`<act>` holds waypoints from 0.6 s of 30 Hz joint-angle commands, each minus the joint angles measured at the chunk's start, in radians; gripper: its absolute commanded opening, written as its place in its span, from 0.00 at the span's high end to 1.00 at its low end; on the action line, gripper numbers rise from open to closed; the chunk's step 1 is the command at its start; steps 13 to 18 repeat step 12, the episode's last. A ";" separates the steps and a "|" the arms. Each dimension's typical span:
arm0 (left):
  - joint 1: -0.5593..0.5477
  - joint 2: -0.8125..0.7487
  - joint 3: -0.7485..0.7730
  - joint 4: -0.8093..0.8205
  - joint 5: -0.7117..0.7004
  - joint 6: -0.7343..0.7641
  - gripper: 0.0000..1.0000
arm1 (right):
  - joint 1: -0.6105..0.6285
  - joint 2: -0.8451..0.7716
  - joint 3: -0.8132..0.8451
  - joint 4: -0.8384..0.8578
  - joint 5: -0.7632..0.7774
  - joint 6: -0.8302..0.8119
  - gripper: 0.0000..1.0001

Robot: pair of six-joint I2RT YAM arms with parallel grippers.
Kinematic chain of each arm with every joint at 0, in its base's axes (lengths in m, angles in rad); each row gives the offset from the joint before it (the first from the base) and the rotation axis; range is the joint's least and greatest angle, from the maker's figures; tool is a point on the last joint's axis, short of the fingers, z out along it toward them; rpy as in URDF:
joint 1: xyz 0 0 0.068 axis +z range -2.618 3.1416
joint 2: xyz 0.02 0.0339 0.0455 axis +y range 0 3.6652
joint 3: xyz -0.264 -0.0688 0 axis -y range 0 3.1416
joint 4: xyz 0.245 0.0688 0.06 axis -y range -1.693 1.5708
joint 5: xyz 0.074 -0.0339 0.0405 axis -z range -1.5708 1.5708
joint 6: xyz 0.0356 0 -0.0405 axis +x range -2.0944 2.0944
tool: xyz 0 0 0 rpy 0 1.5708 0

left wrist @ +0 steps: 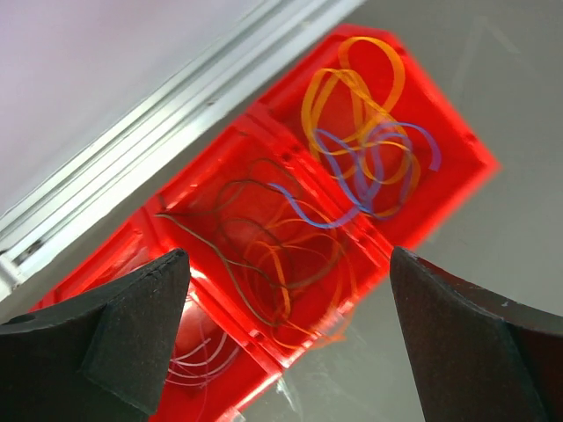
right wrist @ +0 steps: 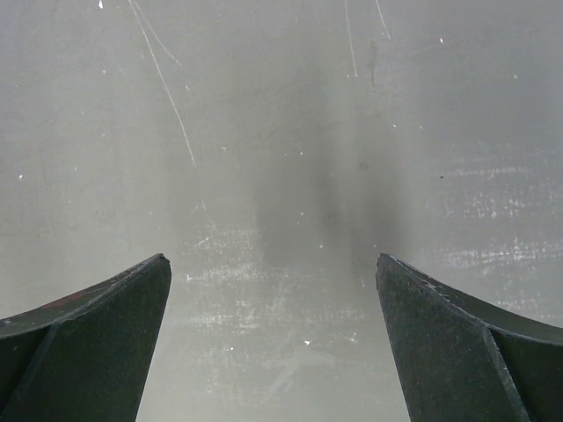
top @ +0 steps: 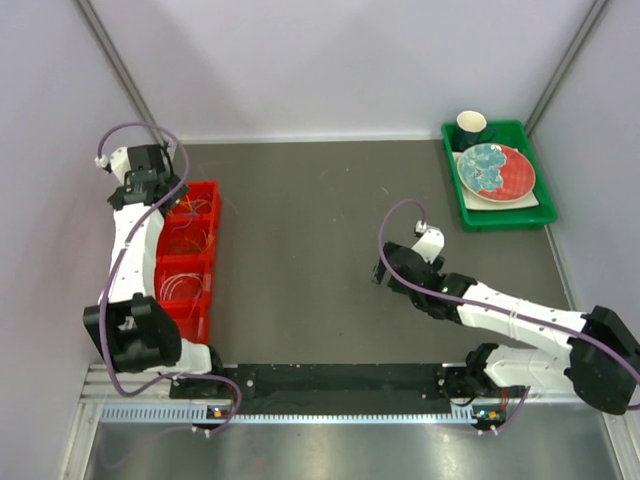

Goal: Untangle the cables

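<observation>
The cables (left wrist: pixel 380 141) lie tangled in a red tray's (left wrist: pixel 440 185) compartments, so the left gripper (left wrist: pixel 287 253) hangs above, wide open and empty, probably to pick a strand. The right gripper (right wrist: pixel 271 257), likewise open and empty, hovers over the bench (right wrist: pixel 281 132).

Right gripper (right wrist: pixel 271 259) is hovering over bare table; left gripper (left wrist: pixel 286 255) is hanging over a crowded red bin.

Between the right gripper's wide-spread fingers only scratched table (right wrist: pixel 281 132) is showing, with room lying open ahead and to both sides; the green tray (top: pixel 510 215) with its plate (top: pixel 495 172) and cup (top: pixel 472 125) is sitting well ahead. Below the left gripper's parted fingers, the red bin (left wrist: pixel 449 123) is blocking the way down: dividers are splitting it into narrow compartments, tangled cables (left wrist: pixel 352 97) are filling them, and the wall (left wrist: pixel 88 70) is running close along the bin's far side.
</observation>
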 commanded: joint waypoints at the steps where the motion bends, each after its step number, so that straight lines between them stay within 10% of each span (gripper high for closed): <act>1: -0.077 -0.079 0.015 0.050 0.041 0.038 0.01 | -0.009 0.010 0.049 0.009 -0.007 -0.012 0.01; 18: -0.230 -0.165 -0.073 0.168 0.058 0.126 0.01 | -0.009 0.011 0.053 0.003 -0.008 -0.012 0.01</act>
